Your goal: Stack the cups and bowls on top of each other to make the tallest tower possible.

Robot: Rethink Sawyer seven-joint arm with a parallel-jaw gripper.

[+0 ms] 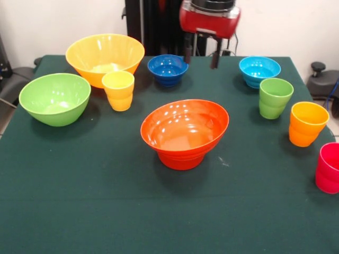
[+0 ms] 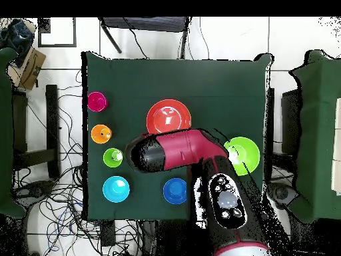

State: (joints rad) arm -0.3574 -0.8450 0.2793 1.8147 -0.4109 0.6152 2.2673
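Note:
The tower (image 1: 184, 129) stands mid-table: a wide orange bowl sitting on a smaller orange bowl (image 1: 181, 160). It also shows in the overhead view (image 2: 168, 117). My gripper (image 1: 201, 55) is open and empty, hanging above the middle of the table, just behind the orange bowls. At the left are the large yellow bowl (image 1: 105, 55), the green bowl (image 1: 54, 98) and the yellow cup (image 1: 118, 90). At the right are the green cup (image 1: 275, 97), the orange-yellow cup (image 1: 308, 123) and the pink-red cup (image 1: 329, 167).
The table has a dark green cloth (image 1: 106, 211). In the overhead view the red arm (image 2: 180, 150) covers the yellow bowl and yellow cup. Cables lie on the floor (image 2: 60, 200) beside the table, and dark chairs stand at both sides.

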